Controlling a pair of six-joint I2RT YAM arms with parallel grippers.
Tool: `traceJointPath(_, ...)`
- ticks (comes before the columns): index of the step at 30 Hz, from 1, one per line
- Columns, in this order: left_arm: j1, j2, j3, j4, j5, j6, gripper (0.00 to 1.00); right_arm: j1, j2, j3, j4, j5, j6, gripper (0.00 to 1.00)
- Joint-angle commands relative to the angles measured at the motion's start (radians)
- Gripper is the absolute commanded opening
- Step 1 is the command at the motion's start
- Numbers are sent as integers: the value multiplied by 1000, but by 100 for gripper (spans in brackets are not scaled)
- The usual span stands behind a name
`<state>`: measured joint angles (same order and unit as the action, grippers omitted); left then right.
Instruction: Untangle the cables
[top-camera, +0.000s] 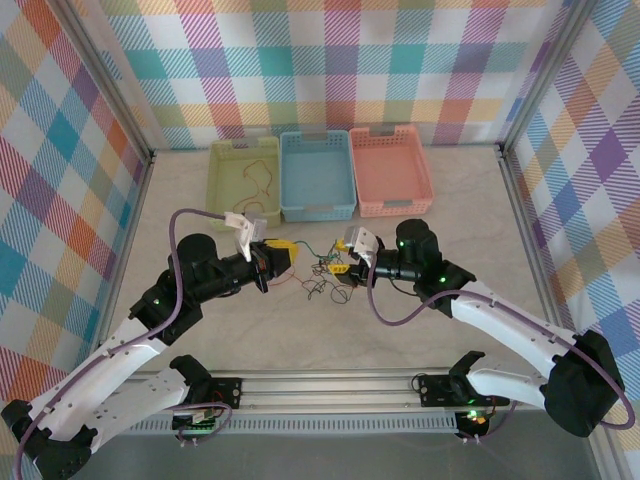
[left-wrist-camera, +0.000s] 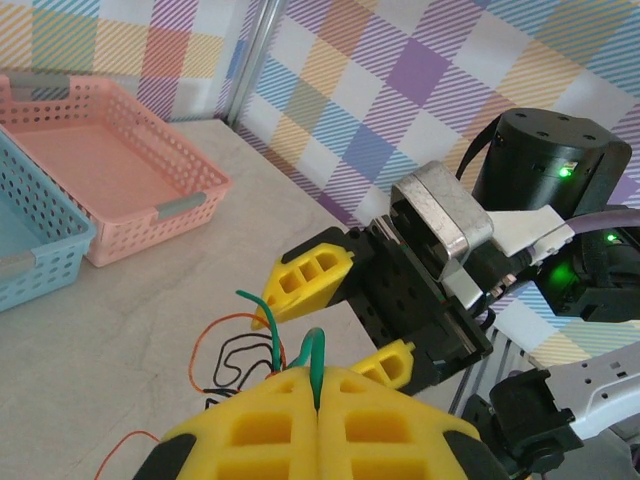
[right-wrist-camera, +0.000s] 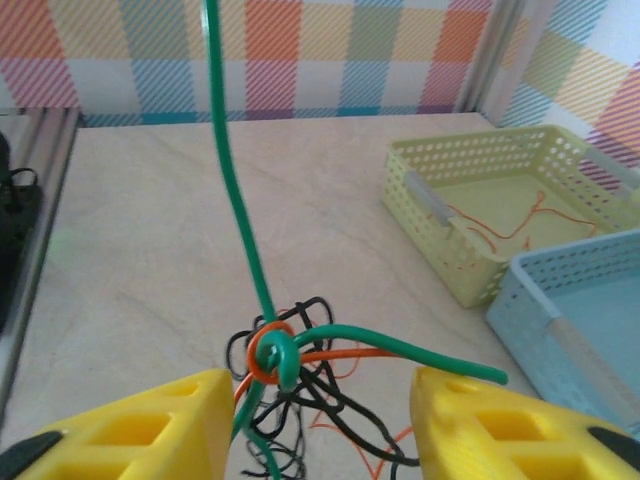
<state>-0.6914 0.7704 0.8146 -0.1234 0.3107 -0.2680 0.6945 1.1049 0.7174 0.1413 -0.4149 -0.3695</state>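
Left wrist: left end effector pinches the green cable; right end effector spread around the tangle.

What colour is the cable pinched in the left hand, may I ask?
The cable is green, clearest in the left wrist view.

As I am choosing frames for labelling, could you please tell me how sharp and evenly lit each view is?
Top external: even, soft light and faint shadows, but the cables are almost too fine to resolve. Left wrist: the left claw at the bottom edge looks soft, and the green lights flare. Right wrist: the cables are crisp, with no glare.
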Motion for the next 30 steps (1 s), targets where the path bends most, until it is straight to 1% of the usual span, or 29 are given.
traceJointPath(1, 6, -8, 25, 16, 23, 18, 0, 10, 0, 35, 64, 88, -32, 46)
traceJointPath(2, 6, -7, 24, 16, 25, 18, 0, 11, -3, 37, 66, 91, -33, 45)
traceJointPath(6, 5, -5, 23, 12, 27, 17, 0, 10, 5, 62, 34, 77, -26, 37)
traceJointPath(8, 6, 1, 22, 9, 31, 18, 0, 9, 9, 68, 34, 68, -3, 29)
traceJointPath(10, 6, 7, 20, 10, 36, 16, 0, 10, 15, 72, 46, 62, 32, 17)
traceJointPath(12, 5, 11, 17, 11, 45, 13, 0, 11, 24, 81, 49, 56, 55, 9)
traceJointPath(16, 5, 18, 17, 2, 58, 15, 0, 10, 45, 100, 33, 95, 94, 2)
traceJointPath(20, 5, 24, 20, -10, 58, 16, 0, 5, 61, 103, 36, 158, 142, 0)
traceJointPath(23, 4, 27, 18, -18, 70, 19, 0, -20, 75, 111, 17, 158, 206, 0)
traceJointPath(25, 5, 24, 17, -29, 71, 23, 0, -55, 78, 107, 13, 122, 261, 0)
traceJointPath(26, 4, 23, 14, -34, 75, 27, 0, -71, 71, 99, 24, 104, 324, 0)
traceJointPath(28, 5, 20, 14, -46, 81, 31, 0, -96, 59, 78, 45, 74, 389, 0)
traceJointPath(30, 6, 18, 8, -53, 86, 30, 0, -114, 48, 71, 47, 34, 429, 0)
